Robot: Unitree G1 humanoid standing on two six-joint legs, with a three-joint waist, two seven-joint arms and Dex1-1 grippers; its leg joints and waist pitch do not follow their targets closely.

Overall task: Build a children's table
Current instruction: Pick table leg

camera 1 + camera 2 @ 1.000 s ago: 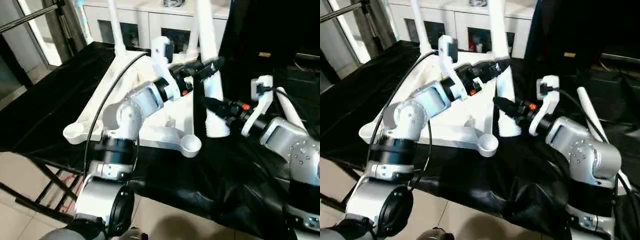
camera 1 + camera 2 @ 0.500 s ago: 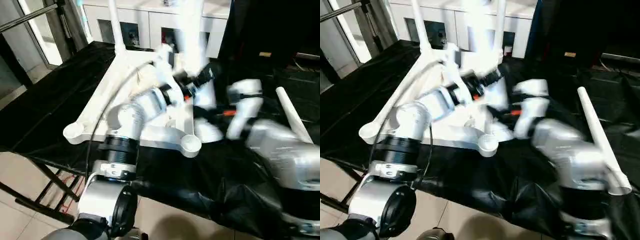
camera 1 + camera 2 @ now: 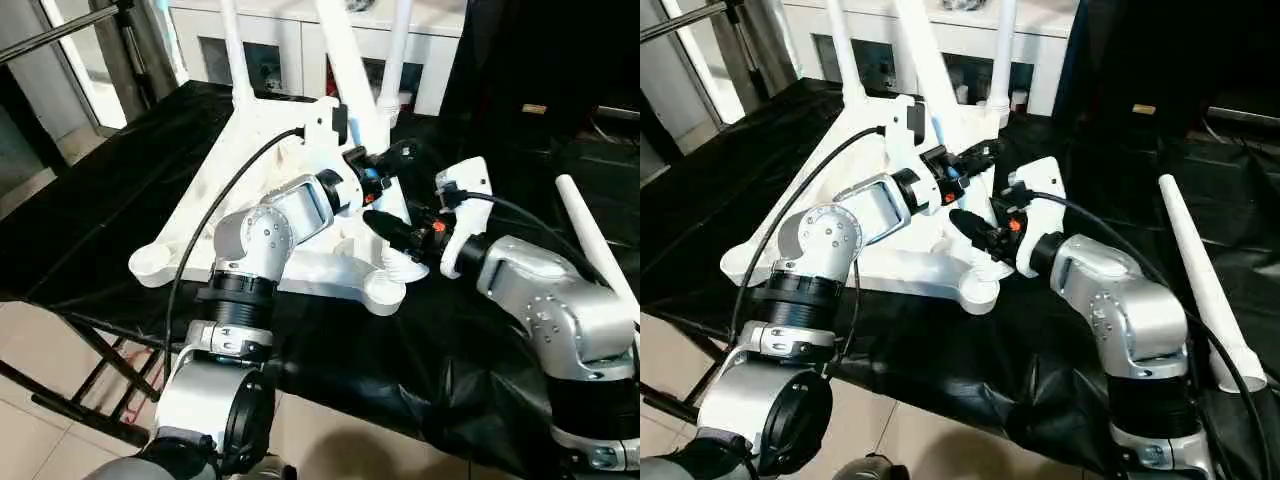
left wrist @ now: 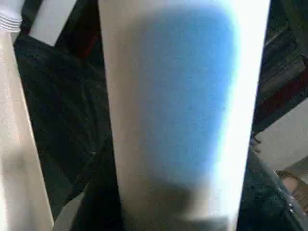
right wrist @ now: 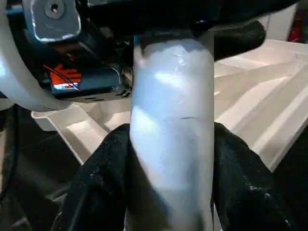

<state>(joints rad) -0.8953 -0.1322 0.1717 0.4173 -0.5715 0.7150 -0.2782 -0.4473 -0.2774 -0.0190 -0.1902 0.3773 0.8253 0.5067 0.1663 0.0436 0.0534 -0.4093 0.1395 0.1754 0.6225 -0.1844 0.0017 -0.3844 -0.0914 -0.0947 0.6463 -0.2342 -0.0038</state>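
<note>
The children's table top (image 3: pixel 230 150) lies upside down on the black cloth, ribbed underside up. Two white legs (image 3: pixel 232 50) (image 3: pixel 397 45) stand in its far corner sockets. A third leg (image 3: pixel 345 70) leans with its upper end tilted toward my left and its thick end low beside the near right socket (image 3: pixel 382 292). My right gripper (image 3: pixel 392 228) is shut on this leg near its base, and its fingers (image 5: pixel 106 173) press both sides of the tube (image 5: pixel 173 96). My left gripper (image 3: pixel 392 158) is at the same leg (image 4: pixel 178 96), a little higher up.
A fourth leg (image 3: pixel 595 250) lies loose on the cloth at the right. The near left socket (image 3: pixel 150 262) holds nothing. A white glass-door cabinet (image 3: pixel 300 40) stands behind the work table. The table's front edge and the tiled floor lie just below the top's near rim.
The held leg has gone from nearly upright to leaning, its base shifting left toward the near right socket. My right arm has swung left with it.
</note>
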